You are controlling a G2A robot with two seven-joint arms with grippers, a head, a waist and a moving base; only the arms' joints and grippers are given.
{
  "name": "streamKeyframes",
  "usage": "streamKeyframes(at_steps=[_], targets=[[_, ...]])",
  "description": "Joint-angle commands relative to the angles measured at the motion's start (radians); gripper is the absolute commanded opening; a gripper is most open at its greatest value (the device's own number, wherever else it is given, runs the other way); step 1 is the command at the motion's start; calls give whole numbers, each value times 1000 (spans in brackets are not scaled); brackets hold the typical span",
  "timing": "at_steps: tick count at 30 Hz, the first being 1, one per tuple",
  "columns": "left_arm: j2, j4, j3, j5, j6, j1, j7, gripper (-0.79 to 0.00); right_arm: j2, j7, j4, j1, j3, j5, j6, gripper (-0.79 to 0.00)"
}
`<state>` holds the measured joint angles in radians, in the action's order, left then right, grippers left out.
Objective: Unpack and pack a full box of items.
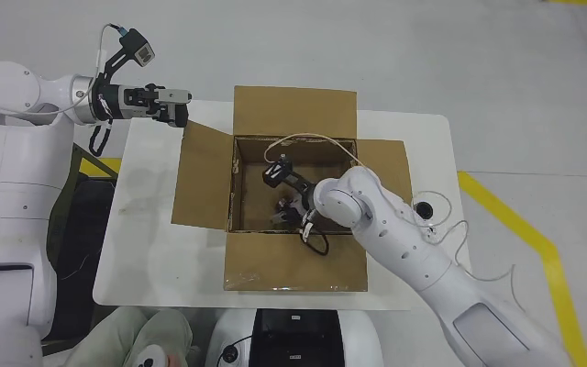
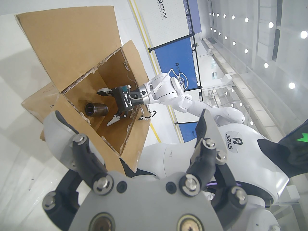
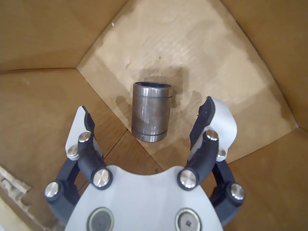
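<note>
An open cardboard box (image 1: 293, 266) stands on the white table with its four flaps folded out. My right gripper (image 1: 286, 209) is down inside it. A grey metal cylinder (image 3: 151, 111) lies on the box floor (image 3: 192, 49), and my right gripper (image 3: 145, 110) hangs open just above it, one finger on each side, touching nothing. My left gripper (image 1: 179, 103) is held in the air off the box's far left corner, beside the left flap. In its own view the left gripper (image 2: 130, 123) is open and empty, looking into the box (image 2: 72, 39) at the cylinder (image 2: 96, 109).
The white table (image 1: 147, 229) has bare room left of the box. A white cable (image 1: 312, 138) from the right arm arcs over the box's far side. A small dark object (image 1: 424, 209) with a thin wire lies on the table right of the box.
</note>
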<state>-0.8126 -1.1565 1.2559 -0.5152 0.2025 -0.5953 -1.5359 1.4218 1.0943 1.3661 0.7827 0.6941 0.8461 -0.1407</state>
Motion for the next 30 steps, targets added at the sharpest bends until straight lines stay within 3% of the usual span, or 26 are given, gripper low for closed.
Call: streamKeyframes(at_steps=[1, 9, 12, 19, 21, 24, 26, 30], targets=[[0, 0, 0, 0, 0, 0, 0, 0, 7, 5, -24, -15, -10, -6, 4, 0], [0, 0, 0, 0, 0, 0, 0, 0, 30, 7, -103, -53, -36, -30, 13, -68], [0, 0, 0, 0, 0, 0, 0, 0, 40, 13, -133, -66, -51, -40, 5, -129], [0, 0, 0, 0, 0, 0, 0, 0, 62, 16, -185, -89, -83, -56, -5, -145], [0, 0, 0, 0, 0, 0, 0, 0, 68, 16, -201, -95, -92, -55, -5, -219], [0, 0, 0, 0, 0, 0, 0, 0, 76, 12, -220, -102, -100, -58, -8, -471], [0, 0, 0, 0, 0, 0, 0, 0, 80, 8, -228, -107, -103, -57, -9, -770], [0, 0, 0, 0, 0, 0, 0, 0, 83, 5, -223, -113, -102, -40, -2, -785]])
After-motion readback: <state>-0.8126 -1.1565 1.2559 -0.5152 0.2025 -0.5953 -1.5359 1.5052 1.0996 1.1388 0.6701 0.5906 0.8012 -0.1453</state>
